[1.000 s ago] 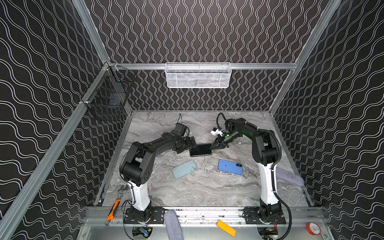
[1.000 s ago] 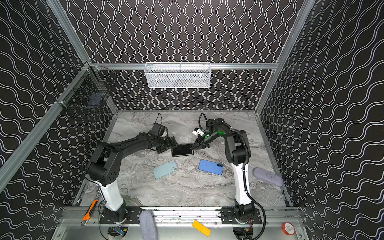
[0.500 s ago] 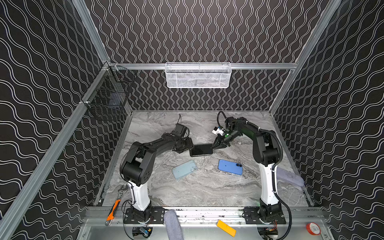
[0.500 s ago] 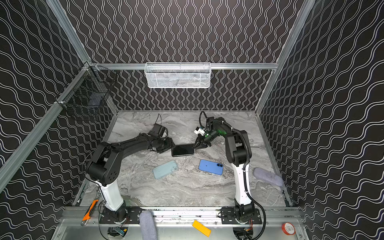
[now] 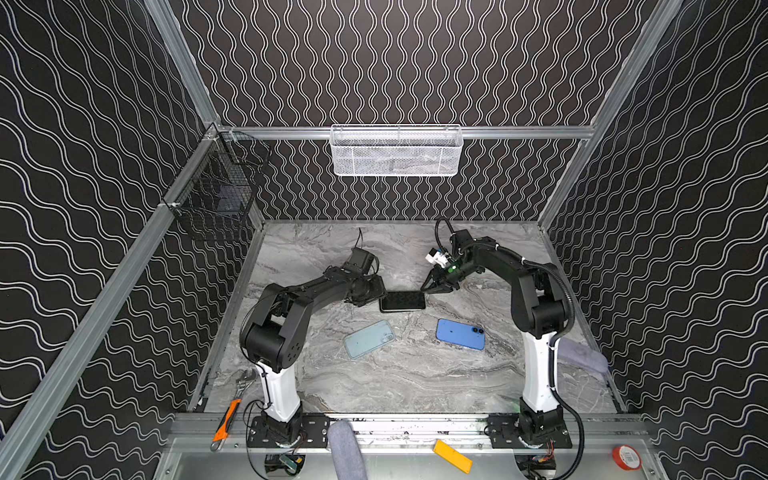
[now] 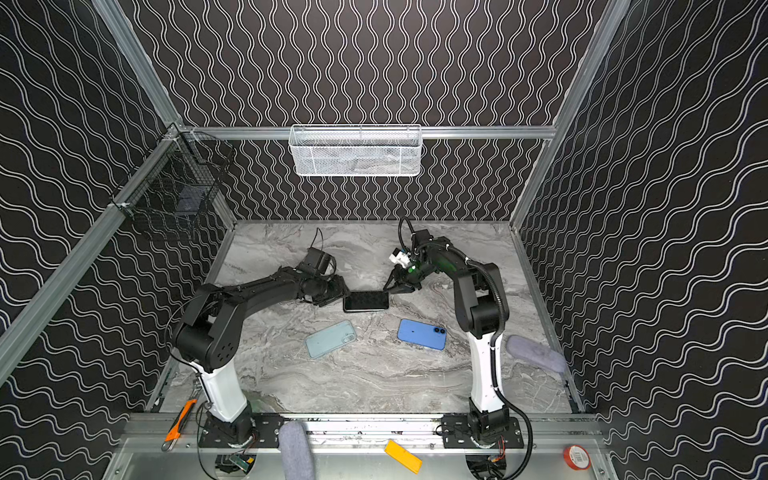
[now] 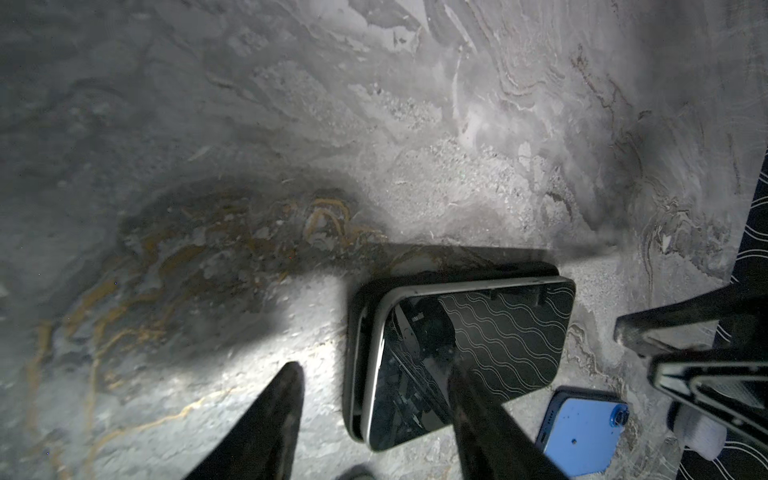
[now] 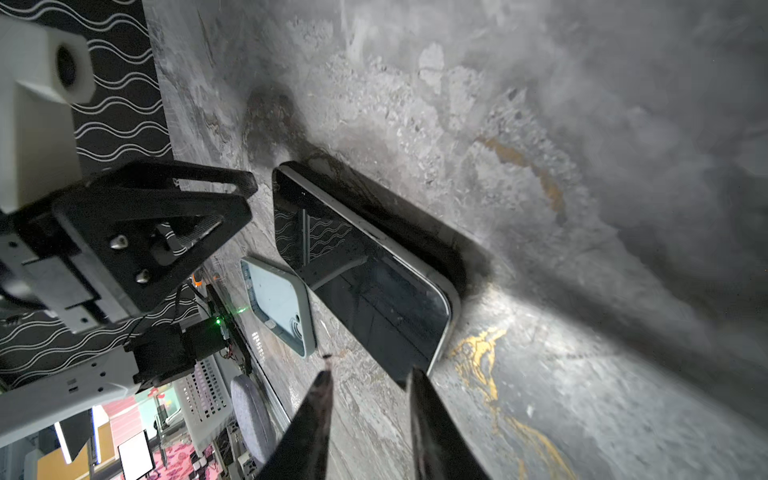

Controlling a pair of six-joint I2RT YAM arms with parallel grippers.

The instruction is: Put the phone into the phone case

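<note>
Black phone [image 5: 402, 300] is lying half-seated in its case [image 7: 356, 353] (silver edge riding proud) between left gripper [image 7: 372, 374], gaping over one end, and right gripper [image 8: 370, 374], parted at the opposite corner. Seating seemingly underway; pressing flat next.

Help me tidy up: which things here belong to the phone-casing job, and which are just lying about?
Job: black phone, black case under it.
Lying about: pale blue case, blue phone, orange knife, wrench, yellow block, red tape.
</note>
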